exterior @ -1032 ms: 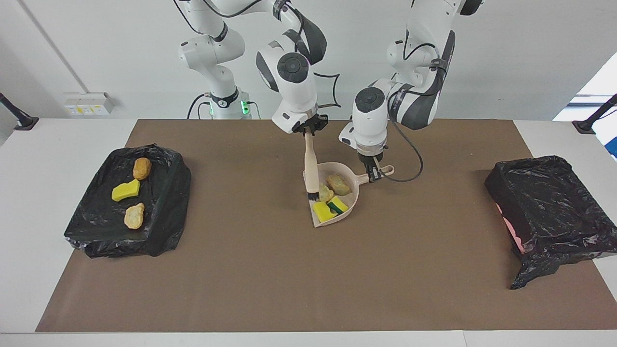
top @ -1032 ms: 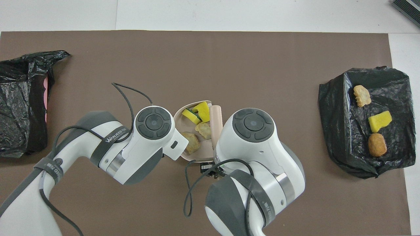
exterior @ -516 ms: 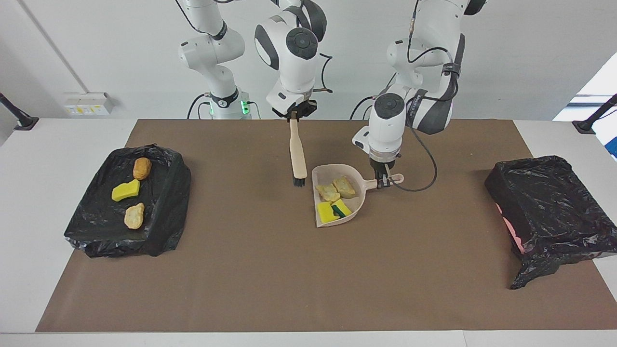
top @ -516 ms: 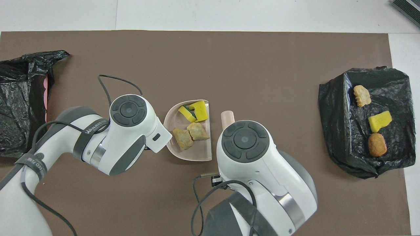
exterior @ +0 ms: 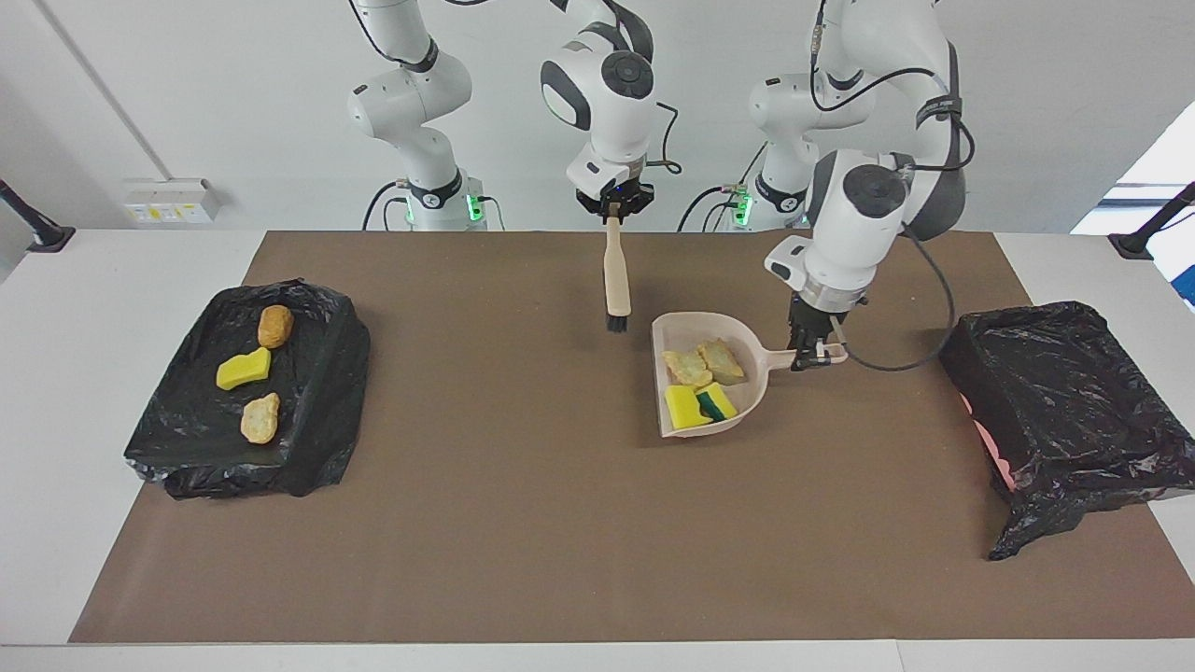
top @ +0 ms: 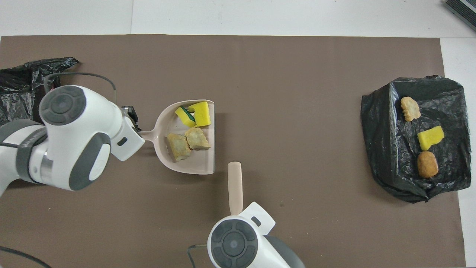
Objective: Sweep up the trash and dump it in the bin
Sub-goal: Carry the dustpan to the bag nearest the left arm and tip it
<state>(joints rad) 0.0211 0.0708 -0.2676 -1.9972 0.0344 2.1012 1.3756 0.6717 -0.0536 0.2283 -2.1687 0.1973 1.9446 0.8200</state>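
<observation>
Overhead view first, biggest thing down: what fills it?

— A brown mat (top: 282,74) covers most of the white table (exterior: 56,392). At the right arm's end lies a tray lined with black plastic (exterior: 317,411); at the left arm's end sits a bin lined with a black bag (exterior: 1074,411), a strip of pink showing at its edge.

— And the arms?

— The left gripper (exterior: 810,353) is clenched on the handle of a beige dustpan (exterior: 674,327). In the facing view the pan hangs over the middle of the mat, toward the left arm's end, roughly level, its open mouth turned toward the right arm's end. The right gripper (exterior: 613,207) is clenched on the top of a beige brush (exterior: 615,275), which hangs upright with its dark bristles down, over the mat beside the pan and apart from it.

— Where is the trash?

— Split in two lots. In the dustpan: two pale crumbly foam lumps (top: 187,141) touching each other, plus a yellow sponge piece (top: 202,113) and a green-backed sponge piece (top: 184,116) leaning together by the pan's mouth. On the black-lined tray: a golden-brown lump (exterior: 274,325) nearest the robots, a second yellow sponge piece (exterior: 244,370) in the middle, and a pale crumbly lump (exterior: 260,418) farthest from them, each apart from the others.
</observation>
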